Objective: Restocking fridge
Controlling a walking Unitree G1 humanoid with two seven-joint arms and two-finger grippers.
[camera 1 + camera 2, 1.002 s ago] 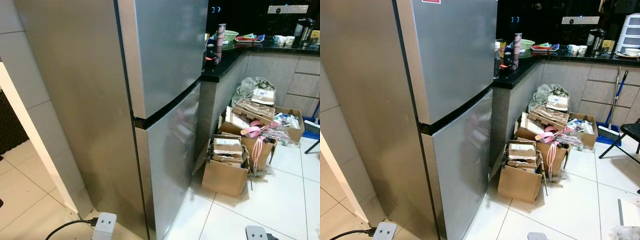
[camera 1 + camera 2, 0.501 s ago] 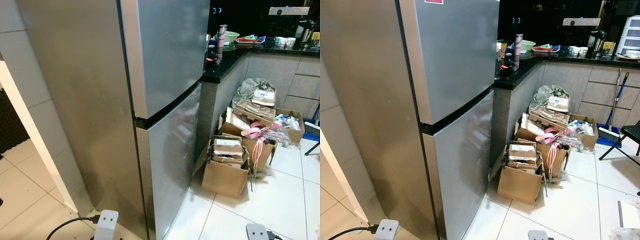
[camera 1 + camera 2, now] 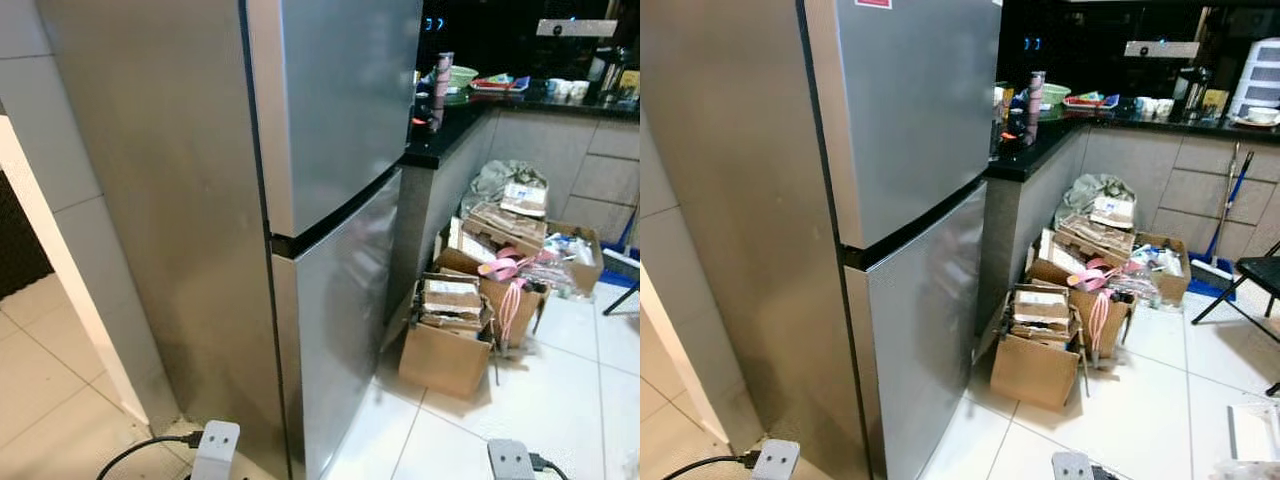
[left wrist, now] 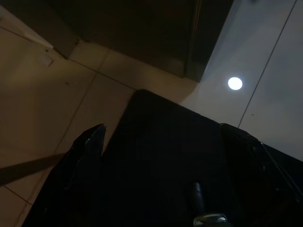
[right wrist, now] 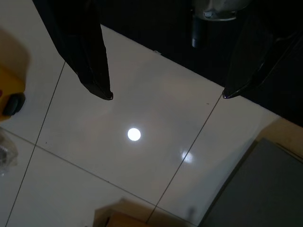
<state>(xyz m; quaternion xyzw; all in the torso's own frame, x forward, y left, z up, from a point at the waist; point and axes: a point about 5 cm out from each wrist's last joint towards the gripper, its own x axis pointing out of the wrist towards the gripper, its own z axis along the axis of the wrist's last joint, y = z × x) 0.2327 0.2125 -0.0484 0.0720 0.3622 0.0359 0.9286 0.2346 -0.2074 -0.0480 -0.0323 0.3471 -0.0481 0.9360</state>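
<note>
A tall silver fridge (image 3: 340, 110) with two doors stands right in front of me, both doors closed; the lower door (image 3: 340, 300) meets the upper at a dark seam. My left gripper (image 4: 163, 135) hangs low and open over beige floor tiles, with nothing held between its fingers (image 4: 90, 142). My right gripper (image 5: 166, 95) also hangs open, above a glossy white floor tile, and is empty.
Open cardboard boxes (image 3: 445, 345) full of packets crowd the floor right of the fridge, below a black counter (image 3: 445, 135) holding a bottle and bowls. Pale parts of my own two arms show at the bottom edge. A broom (image 3: 1220, 230) and a black chair (image 3: 1250, 290) stand far right.
The whole picture has shifted slightly, so the camera moved a little. The fridge stays closed and nothing in the scene has moved.
</note>
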